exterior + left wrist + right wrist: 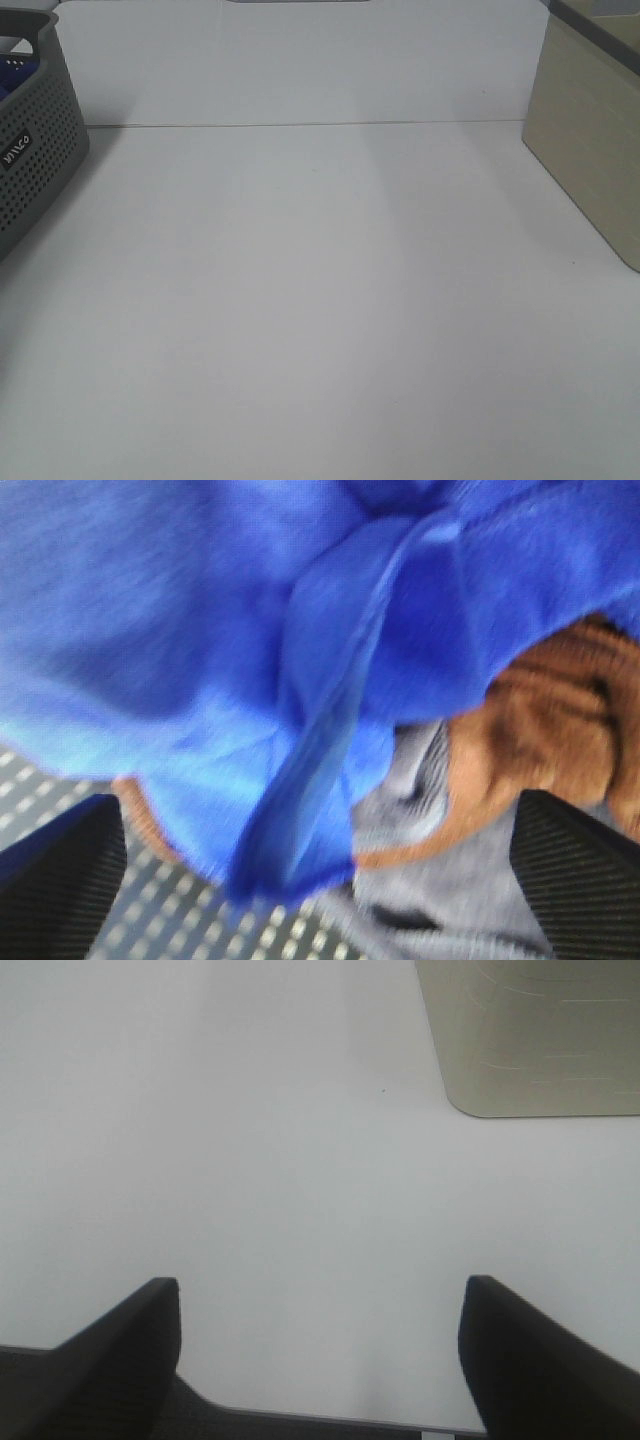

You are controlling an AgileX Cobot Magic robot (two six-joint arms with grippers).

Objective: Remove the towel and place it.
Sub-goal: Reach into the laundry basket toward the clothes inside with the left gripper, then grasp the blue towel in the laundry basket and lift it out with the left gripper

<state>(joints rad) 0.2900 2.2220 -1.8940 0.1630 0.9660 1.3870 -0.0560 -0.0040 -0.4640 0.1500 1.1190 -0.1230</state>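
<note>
The towel (200, 630) lay close before the wide-open left tool (320, 875), over a brown cloth (545, 730) in the upper-left basket (40, 150); the right tool (320, 1345) was open too.

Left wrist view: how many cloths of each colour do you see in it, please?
Blue towel: 1
Brown cloth: 1
Grey cloth: 1
Total: 3
</note>
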